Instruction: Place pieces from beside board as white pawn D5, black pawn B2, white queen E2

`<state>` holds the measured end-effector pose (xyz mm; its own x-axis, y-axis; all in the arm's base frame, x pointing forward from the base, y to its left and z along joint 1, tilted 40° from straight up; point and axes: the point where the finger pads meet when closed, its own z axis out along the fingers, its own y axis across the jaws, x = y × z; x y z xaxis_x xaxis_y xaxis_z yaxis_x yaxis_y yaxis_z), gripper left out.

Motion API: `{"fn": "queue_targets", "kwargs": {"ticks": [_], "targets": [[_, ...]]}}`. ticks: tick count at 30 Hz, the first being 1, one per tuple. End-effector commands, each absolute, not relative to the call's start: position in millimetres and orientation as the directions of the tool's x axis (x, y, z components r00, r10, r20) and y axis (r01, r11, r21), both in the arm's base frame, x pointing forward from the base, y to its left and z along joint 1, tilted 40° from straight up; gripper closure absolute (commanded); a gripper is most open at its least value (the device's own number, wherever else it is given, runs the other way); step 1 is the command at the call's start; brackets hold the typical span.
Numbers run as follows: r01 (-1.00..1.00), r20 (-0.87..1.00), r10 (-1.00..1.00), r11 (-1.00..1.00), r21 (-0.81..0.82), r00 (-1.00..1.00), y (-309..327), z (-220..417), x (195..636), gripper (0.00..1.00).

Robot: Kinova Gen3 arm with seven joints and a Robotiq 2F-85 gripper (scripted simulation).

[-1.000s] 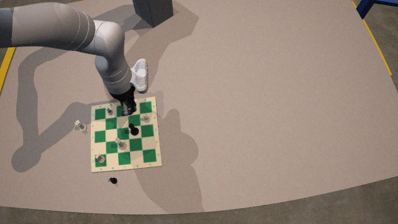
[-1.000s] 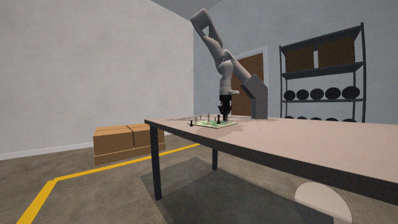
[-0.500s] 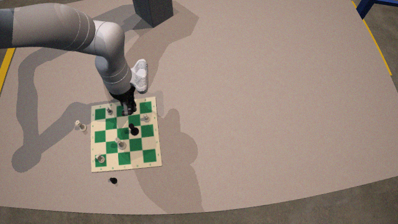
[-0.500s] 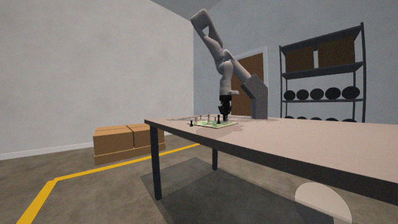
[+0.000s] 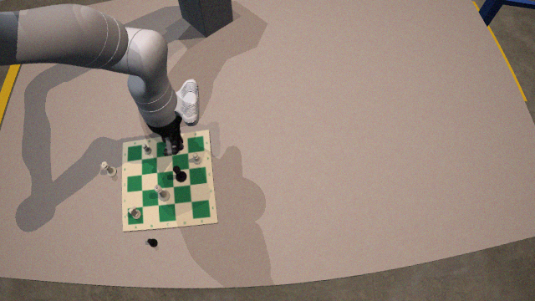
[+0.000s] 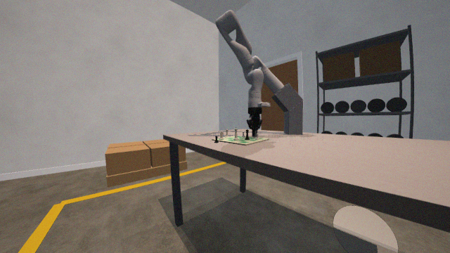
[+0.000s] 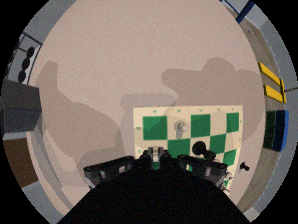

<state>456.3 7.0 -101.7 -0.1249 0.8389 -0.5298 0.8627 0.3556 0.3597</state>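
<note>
Over the pale bench point(image 5: 355, 146) point(image 6: 351, 158) point(image 7: 100, 45), the hand point(image 5: 172, 151) point(image 6: 254, 135) point(image 7: 155, 152) seems to pinch the white pawn point(image 5: 169, 145) point(image 7: 156, 151) around C5–D5; released off-centre, its base could straddle a line. Small letters, A to E, edge the board point(image 5: 214, 192) point(image 6: 247, 143) point(image 7: 137, 117); I see no brand.
</note>
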Motion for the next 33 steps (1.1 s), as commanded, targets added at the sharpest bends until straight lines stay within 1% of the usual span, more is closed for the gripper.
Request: {"fn": "queue_targets", "kwargs": {"ticks": [1, 11, 12, 16, 17, 19, 20, 22, 23, 25, 26, 33], "targets": [[0.862, -0.529, 0.839, 0.356, 0.36, -0.125, 7.6, -101.4, 456.5, 1.0], [0.862, -0.529, 0.839, 0.356, 0.36, -0.125, 7.6, -101.4, 456.5, 1.0], [0.862, -0.529, 0.839, 0.356, 0.36, -0.125, 7.6, -101.4, 456.5, 0.93], [0.862, -0.529, 0.839, 0.356, 0.36, -0.125, 7.6, -101.4, 456.5, 0.93], [0.862, -0.529, 0.839, 0.356, 0.36, -0.125, 7.6, -101.4, 456.5, 0.87], [0.862, -0.529, 0.839, 0.356, 0.36, -0.125, 7.6, -101.4, 456.5, 0.87], [0.862, -0.529, 0.839, 0.356, 0.36, -0.125, 7.6, -101.4, 456.5, 0.8], [0.862, -0.529, 0.839, 0.356, 0.36, -0.125, 7.6, -101.4, 456.5, 0.8], [0.862, -0.529, 0.839, 0.356, 0.36, -0.125, 7.6, -101.4, 456.5, 0.73], [0.862, -0.529, 0.839, 0.356, 0.36, -0.125, 7.6, -101.4, 456.5, 0.73], [0.862, -0.529, 0.839, 0.356, 0.36, -0.125, 7.6, -101.4, 456.5, 0.66], [0.862, -0.529, 0.839, 0.356, 0.36, -0.125, 7.6, -101.4, 456.5, 0.66]]}}
